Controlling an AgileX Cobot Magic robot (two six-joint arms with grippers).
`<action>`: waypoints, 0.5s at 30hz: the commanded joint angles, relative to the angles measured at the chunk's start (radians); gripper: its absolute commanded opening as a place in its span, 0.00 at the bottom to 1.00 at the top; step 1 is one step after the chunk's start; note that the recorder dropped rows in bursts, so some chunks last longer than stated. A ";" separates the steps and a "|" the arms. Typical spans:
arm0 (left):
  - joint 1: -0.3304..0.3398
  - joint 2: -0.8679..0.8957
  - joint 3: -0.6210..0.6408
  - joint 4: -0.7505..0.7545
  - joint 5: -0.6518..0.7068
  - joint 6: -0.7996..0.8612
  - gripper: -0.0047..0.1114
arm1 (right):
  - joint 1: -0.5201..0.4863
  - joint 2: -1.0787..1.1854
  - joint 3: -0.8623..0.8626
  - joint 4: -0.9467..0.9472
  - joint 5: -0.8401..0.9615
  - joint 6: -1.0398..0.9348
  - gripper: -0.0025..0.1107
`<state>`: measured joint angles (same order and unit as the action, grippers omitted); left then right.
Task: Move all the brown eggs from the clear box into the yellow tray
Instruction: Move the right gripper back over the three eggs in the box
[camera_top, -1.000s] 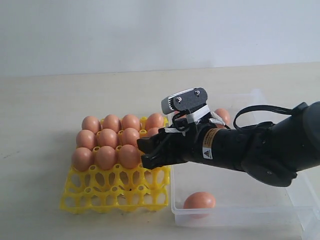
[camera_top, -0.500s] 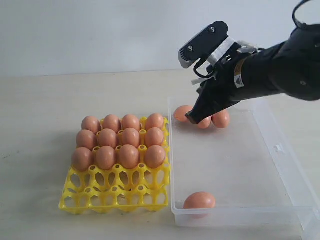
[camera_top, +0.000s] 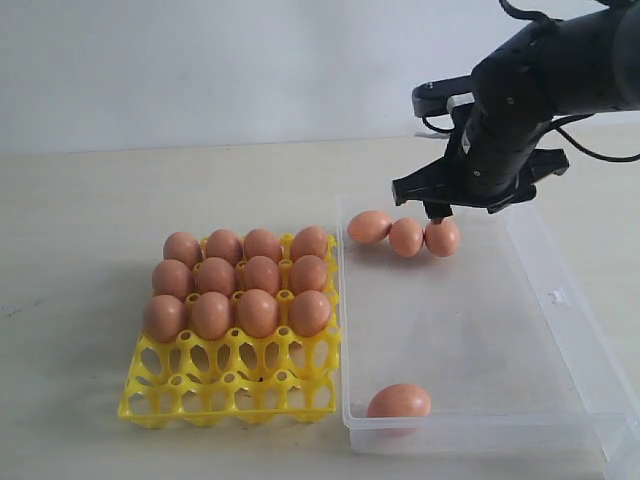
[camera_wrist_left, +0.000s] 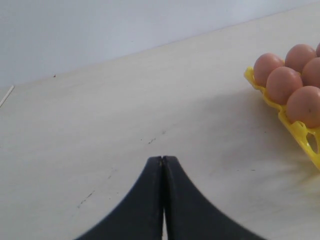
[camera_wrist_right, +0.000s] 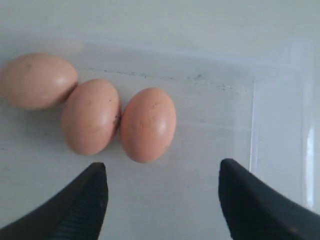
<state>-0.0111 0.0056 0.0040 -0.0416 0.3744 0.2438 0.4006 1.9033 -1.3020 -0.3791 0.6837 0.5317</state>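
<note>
The yellow tray (camera_top: 230, 390) holds several brown eggs (camera_top: 258, 312) in its three back rows; its front cups stand bare. In the clear box (camera_top: 470, 320) three brown eggs (camera_top: 406, 237) lie side by side at the back left, and one egg (camera_top: 399, 401) rests at the front left. My right gripper (camera_top: 437, 212) hangs above and slightly in front of the rightmost of the three. In the right wrist view it (camera_wrist_right: 162, 170) is open and holds nothing, with that egg (camera_wrist_right: 148, 124) just ahead of its fingertips. My left gripper (camera_wrist_left: 162, 159) is shut and empty over bare table, away from the tray's corner (camera_wrist_left: 300, 132).
The box's right wall (camera_wrist_right: 252, 115) runs close beside one right finger. A pale wall stands behind the table. The left arm does not show in the exterior view.
My right gripper left the tray's right side and swung back right over the box's three eggs. An egg now sits in the tray cup where the gripper had been.
</note>
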 joint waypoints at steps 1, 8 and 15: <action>-0.001 -0.006 -0.004 -0.008 -0.011 -0.007 0.04 | -0.034 0.055 -0.021 0.020 -0.084 0.076 0.57; -0.001 -0.006 -0.004 -0.008 -0.011 -0.007 0.04 | -0.066 0.122 -0.022 0.002 -0.221 0.216 0.57; -0.001 -0.006 -0.004 -0.008 -0.011 -0.007 0.04 | -0.078 0.181 -0.022 -0.005 -0.253 0.238 0.48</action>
<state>-0.0111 0.0056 0.0040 -0.0416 0.3744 0.2438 0.3306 2.0671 -1.3182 -0.3768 0.4496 0.7627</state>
